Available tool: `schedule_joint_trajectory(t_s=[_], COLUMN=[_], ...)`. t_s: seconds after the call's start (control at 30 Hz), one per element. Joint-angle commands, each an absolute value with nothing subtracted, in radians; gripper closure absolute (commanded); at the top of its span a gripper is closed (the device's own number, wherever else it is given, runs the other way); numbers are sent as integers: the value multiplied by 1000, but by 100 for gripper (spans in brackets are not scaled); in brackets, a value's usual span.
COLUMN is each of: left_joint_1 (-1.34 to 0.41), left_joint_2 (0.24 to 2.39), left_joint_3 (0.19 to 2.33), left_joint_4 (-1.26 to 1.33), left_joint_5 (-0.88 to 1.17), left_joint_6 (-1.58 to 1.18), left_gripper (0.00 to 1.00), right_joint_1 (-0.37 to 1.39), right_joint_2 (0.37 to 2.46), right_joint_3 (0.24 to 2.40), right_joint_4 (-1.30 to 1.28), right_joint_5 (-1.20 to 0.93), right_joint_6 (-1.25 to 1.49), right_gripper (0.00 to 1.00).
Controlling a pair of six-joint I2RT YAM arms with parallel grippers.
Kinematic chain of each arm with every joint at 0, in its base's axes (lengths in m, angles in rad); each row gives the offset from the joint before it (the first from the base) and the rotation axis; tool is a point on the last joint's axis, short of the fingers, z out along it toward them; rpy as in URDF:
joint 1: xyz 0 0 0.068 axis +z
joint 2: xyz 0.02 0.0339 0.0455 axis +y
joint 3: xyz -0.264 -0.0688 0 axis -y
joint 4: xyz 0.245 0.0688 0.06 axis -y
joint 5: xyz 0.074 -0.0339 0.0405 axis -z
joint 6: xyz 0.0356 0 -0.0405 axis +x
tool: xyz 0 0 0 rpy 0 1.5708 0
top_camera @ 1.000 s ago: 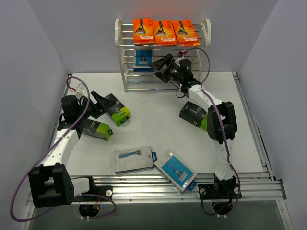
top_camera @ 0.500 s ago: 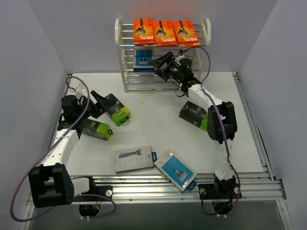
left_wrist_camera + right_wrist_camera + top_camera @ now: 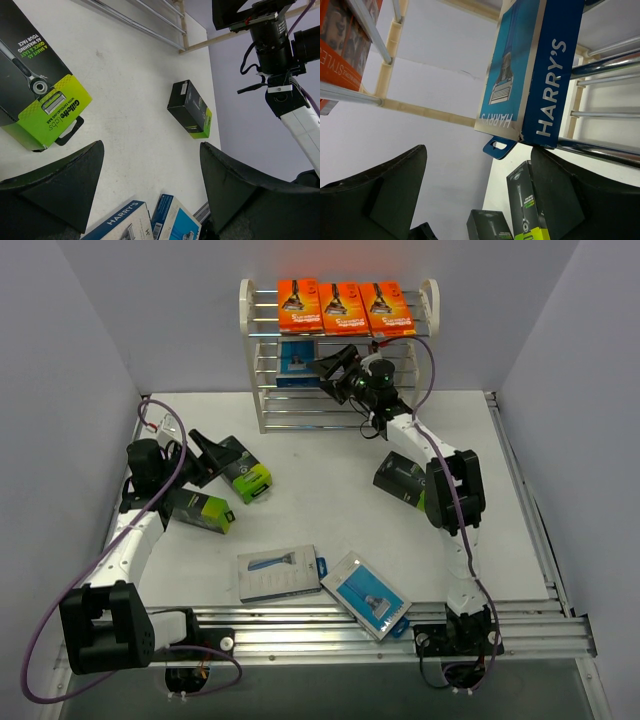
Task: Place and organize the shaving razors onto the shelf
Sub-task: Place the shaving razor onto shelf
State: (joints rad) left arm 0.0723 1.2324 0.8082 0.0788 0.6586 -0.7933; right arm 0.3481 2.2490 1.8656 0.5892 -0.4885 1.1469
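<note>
The tabletop [image 3: 330, 440] carries the shelf [image 3: 247, 302] at the middle of its far edge.

Shelf contents:
- Top tier: three orange cards [image 3: 343, 307], side by side, filling the tier from left to right.
- Second tier, left part: one blue pack [image 3: 296, 358], lying flat on the rods. In the right wrist view it rests on the rods with its hang tab overhanging.
- Lower tiers: empty, as far as can be seen; the right arm covers part of them.

Count on the tabletop:
- Three black-and-lime boxes: two near the left edge [image 3: 245, 468] [image 3: 198, 508], one towards the right edge [image 3: 405, 481], partly covered by the right arm.
- Two further blue packs [image 3: 280, 572] [image 3: 366, 594], flat, touching at one corner, near the near edge.

Hands:
- The right hand [image 3: 335, 362] is at the second tier, jaws spread wide and holding nothing. The blue pack sits just beyond its fingertips.
- The left hand [image 3: 212, 457] is near the left edge, jaws spread wide and holding nothing, just beside the nearest box. That box is cut off at the edge of the left wrist view.
</note>
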Motion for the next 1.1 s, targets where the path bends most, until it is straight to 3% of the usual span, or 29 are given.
schedule_joint_trajectory(t_s=[0.0, 0.4, 1.07], left_joint_1=[78, 86, 110], left_joint_2=[1224, 1212, 1198], left_joint_3=[805, 805, 822], left_joint_4=[141, 132, 98], left_joint_5=[676, 667, 641], left_joint_6=[-793, -782, -709], left_gripper=[14, 14, 14], right_joint_1=[359, 360, 357], right_joint_2=[2266, 2189, 1812], right_joint_3=[1925, 1841, 1350], right_joint_4=[657, 713, 792], right_joint_5=[-482, -492, -627], right_joint_6=[1155, 1150, 1040], right_gripper=[20, 20, 20])
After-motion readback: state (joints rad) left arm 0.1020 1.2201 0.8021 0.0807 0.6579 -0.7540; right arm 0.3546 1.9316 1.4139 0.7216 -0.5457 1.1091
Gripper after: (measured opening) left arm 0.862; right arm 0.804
